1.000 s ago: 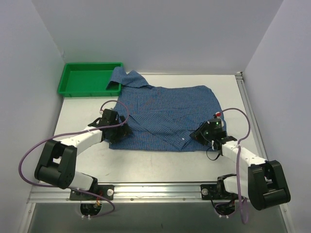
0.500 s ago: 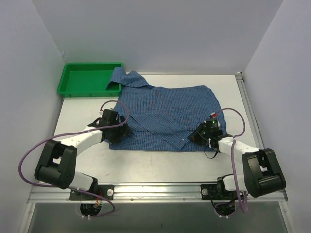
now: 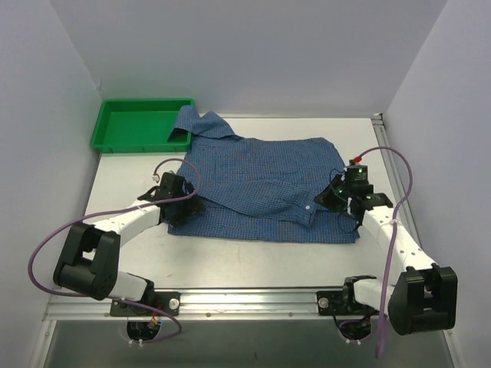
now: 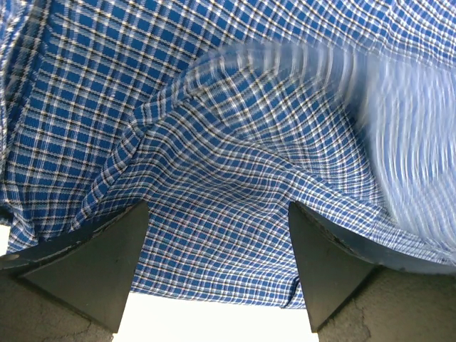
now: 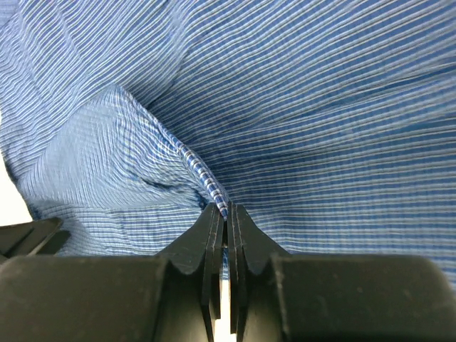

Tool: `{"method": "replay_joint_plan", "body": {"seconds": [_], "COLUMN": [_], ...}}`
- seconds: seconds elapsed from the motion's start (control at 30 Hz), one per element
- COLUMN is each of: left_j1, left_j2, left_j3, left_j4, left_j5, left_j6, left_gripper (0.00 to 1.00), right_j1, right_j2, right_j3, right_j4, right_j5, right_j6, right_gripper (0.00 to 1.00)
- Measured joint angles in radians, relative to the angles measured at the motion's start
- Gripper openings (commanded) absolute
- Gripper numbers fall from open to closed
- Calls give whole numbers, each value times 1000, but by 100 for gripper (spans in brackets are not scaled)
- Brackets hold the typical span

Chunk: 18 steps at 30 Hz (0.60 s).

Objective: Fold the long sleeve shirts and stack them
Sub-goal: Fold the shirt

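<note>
Now right gripper [image 5: 225,211] pinching shirt [image 3: 261,178] fold; left gripper [image 4: 218,208] spread.

green tray [image 3: 138,123] | far-left corner of white table [image 3: 253,261] | flat, open side up

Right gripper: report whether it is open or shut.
Shut on the shirt: the right gripper pinches a cloth fold between touching fingers.
</note>
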State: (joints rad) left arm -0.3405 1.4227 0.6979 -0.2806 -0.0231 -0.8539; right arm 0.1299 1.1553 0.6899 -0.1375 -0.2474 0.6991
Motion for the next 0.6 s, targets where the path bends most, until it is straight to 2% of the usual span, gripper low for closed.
{"method": "replay_joint_plan", "body": {"seconds": [0.3, 0.6], "left_j1": [3, 5], "left_j2": [-2, -3], "left_j3": [0, 0], "left_j4": [-10, -15], "left_j5": [-17, -16], "left_j6": [-2, -1], "left_gripper": [91, 91], "right_j1": [-109, -110], "right_j2": [-7, 36], "right_j3": [106, 126], "right_j4": [-282, -350], "right_j5": [-38, -37], "right_j6": [-90, -98], "right_gripper": [0, 3]}}
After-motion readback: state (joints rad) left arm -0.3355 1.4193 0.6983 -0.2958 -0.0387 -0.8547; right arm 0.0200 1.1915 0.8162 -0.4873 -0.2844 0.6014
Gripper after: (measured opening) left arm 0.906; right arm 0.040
